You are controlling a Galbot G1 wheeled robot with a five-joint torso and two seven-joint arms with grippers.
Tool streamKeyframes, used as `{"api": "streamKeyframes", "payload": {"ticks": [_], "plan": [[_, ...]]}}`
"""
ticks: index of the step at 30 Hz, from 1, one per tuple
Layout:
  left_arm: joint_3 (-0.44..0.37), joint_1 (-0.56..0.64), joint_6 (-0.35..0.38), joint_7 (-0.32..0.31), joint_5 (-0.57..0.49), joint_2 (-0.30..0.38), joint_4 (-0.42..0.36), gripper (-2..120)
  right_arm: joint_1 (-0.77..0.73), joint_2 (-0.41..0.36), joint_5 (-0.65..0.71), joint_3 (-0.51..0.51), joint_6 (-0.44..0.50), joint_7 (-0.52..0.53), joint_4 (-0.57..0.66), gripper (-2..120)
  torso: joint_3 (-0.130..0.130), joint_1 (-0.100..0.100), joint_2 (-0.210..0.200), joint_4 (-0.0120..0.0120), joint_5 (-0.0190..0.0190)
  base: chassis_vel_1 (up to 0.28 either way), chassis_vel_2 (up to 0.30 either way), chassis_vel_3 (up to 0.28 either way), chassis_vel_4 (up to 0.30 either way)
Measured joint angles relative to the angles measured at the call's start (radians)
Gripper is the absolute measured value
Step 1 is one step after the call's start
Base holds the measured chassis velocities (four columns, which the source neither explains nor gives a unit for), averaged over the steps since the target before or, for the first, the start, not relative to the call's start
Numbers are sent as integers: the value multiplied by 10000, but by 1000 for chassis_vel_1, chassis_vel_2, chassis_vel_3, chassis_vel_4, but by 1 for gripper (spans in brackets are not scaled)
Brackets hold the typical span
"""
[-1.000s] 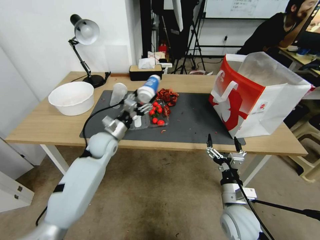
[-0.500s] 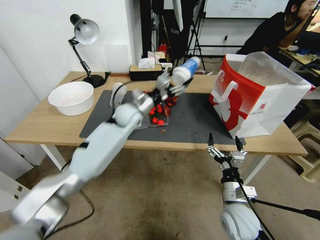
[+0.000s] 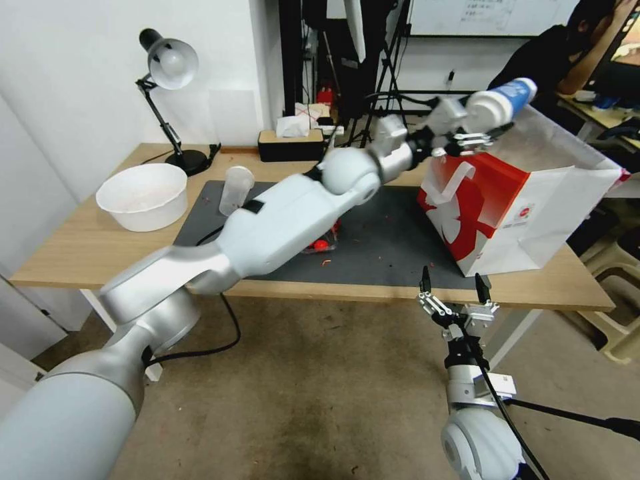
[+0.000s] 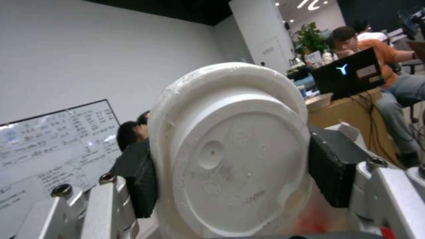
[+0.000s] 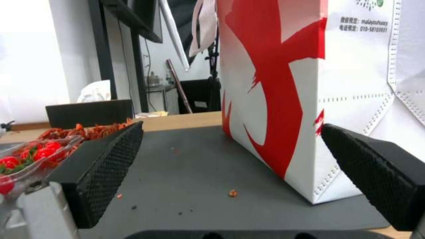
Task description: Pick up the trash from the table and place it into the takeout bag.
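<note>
a white bowl [image 3: 141, 195] and a clear plastic cup [image 3: 235, 189] sit at the counter's [image 3: 80, 250] left end, a desk lamp [image 3: 168, 73] behind them. the left arm stretches across, its gripper [image 3: 475, 130] over the takeout bag's [image 3: 527, 200] open top, fingers clamped on the white lidded paper cup [image 3: 499, 104]. the right gripper [image 3: 453, 288] hangs just off the counter edge, fingers spread.

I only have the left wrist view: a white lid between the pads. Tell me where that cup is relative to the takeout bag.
Observer: The left tool holds the white lidded paper cup tilted above the takeout bag, near the far rim of its open top.
Operator: Now report the other arm.
Observer: The right tool is open, low off the table at its near edge, in front of the bag.
Operator: Name what's left to collect.
Observer: A round bowl and a clear plastic cup stand toward the left end.
</note>
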Motion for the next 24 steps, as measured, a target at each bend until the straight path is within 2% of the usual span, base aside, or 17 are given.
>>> {"api": "streamKeyframes", "payload": {"ticks": [5, 10, 12, 13, 15, 16, 19, 24], "plan": [[436, -237, -165, 83, -114, -321, 468, 66, 28, 82, -3, -1, 22, 1, -12, 100, -1, 0, 0, -1, 0, 0, 0, 0, 0], [485, -246, -190, 87, -86, -438, 633, 66, 30, 94, -8, -5, 23, 0, -4, 100, -1, 0, 0, -2, 0, 0, 0, 0, 0], [486, -246, -189, 68, -46, -453, 697, 75, 30, 93, -9, 1, 23, 0, 13, 100, -1, 0, 0, -1, -2, 0, 0, 0, 0], [486, -246, -189, 68, -46, -453, 697, 75, 30, 93, -9, 1, 23, 0, 13, 100, -1, 0, 0, -1, -2, 0, 0, 0, 0], [477, -231, -192, 36, -21, -451, 718, 86, 29, 91, -9, 7, 23, 0, 29, 100, -1, 0, -1, 0, -1, 0, 0, 0, 0], [477, -231, -192, 36, -21, -451, 718, 86, 29, 91, -9, 7, 23, 0, 29, 100, -1, 0, -1, 0, -1, 0, 0, 0, 0], [467, -215, -192, -17, -18, -443, 706, 99, 27, 98, -9, 8, 23, 0, 41, 100, -1, 0, 0, -1, -2, 0, 0, 0, 0], [384, -162, -199, -213, -11, -457, 650, 100, 18, 106, -3, 8, 23, 3, 52, 100, 0, 0, 0, -2, -1, 0, 0, 0, 0]]}}
